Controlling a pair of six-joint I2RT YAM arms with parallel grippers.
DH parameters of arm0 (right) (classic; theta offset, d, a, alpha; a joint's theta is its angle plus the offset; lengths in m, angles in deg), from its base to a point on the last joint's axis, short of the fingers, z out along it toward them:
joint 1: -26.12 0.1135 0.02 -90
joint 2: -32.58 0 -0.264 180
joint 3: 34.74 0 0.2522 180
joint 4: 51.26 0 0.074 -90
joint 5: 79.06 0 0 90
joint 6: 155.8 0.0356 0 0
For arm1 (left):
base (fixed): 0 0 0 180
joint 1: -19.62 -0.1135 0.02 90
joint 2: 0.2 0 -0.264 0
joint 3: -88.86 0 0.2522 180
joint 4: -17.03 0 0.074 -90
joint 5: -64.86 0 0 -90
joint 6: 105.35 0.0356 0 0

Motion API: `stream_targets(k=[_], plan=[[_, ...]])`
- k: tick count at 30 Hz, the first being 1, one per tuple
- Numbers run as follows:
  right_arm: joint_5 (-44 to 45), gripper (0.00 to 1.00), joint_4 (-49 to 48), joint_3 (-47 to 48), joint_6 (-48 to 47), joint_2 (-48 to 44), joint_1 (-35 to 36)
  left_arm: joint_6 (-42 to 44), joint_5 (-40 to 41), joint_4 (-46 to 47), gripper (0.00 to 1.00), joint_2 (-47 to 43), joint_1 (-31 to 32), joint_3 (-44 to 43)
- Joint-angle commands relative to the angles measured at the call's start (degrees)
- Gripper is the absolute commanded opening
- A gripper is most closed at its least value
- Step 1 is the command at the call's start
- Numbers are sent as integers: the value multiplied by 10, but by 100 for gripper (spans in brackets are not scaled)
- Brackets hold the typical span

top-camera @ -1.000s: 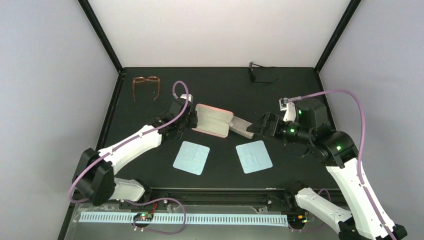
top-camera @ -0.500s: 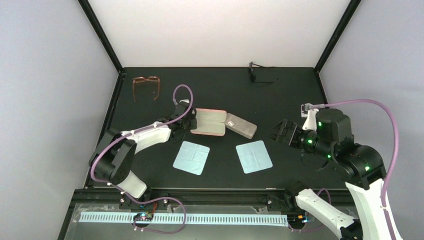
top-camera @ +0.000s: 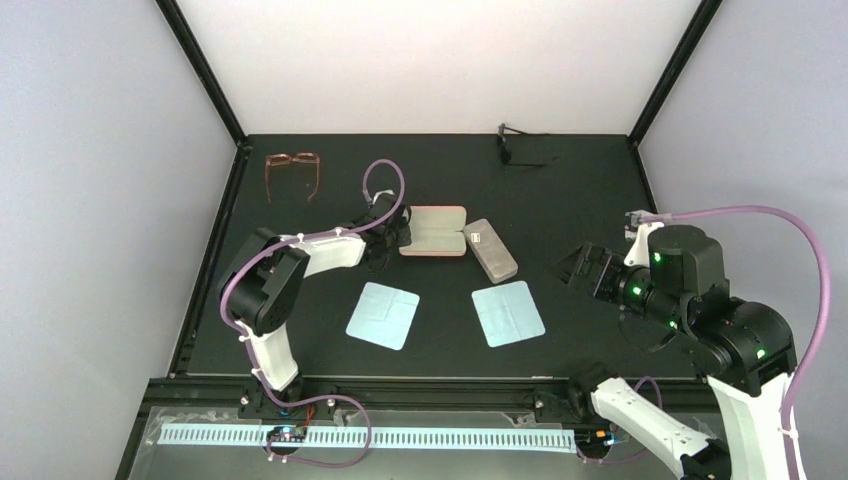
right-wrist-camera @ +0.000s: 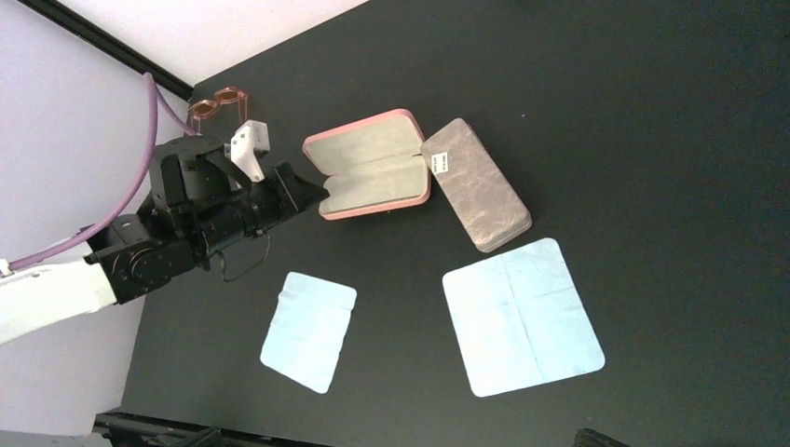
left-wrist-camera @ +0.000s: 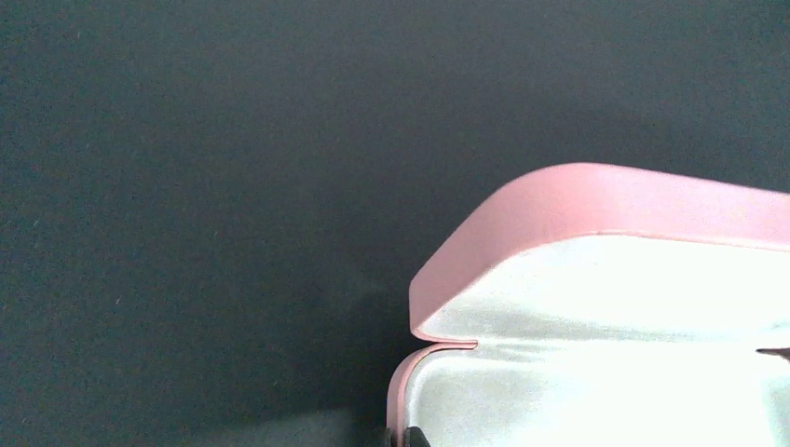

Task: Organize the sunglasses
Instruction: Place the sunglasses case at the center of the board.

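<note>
Jaws of the left gripper (right-wrist-camera: pixel 319 193) are together, with the tip at the left end of the open pink case (top-camera: pixel 432 231). Whether it pinches the rim, cannot tell. Right gripper (top-camera: pixel 570 270) is spread wide, hanging well right of the grey case (top-camera: pixel 490 249), which touches the pink case's right end. Sunglasses (top-camera: pixel 515 145) lie at the far edge of the table (top-camera: pixel 600 190), well apart from both grippers.

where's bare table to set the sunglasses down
Bare: the back strip between amber glasses and sunglasses; the near strip in front of both cloths. Crowded: mid-table, where left gripper, pink case and grey case bunch.
</note>
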Motion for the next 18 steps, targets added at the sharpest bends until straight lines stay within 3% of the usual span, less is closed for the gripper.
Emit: stream_targets(k=[1, 12, 14, 18], plan=[[33, 100, 9, 11, -2, -6, -3, 14, 18, 1, 1, 12, 1, -48], [18, 100, -37, -31, 9, -16, -3, 53, 15, 17, 2, -13, -13, 14], [13, 100, -44, -42, 9, -18, -3, 55, 8, 17, 5, -13, -14, 16], [8, 100, -54, -59, 7, -20, -3, 54, 6, 19, 23, -22, -13, 25]])
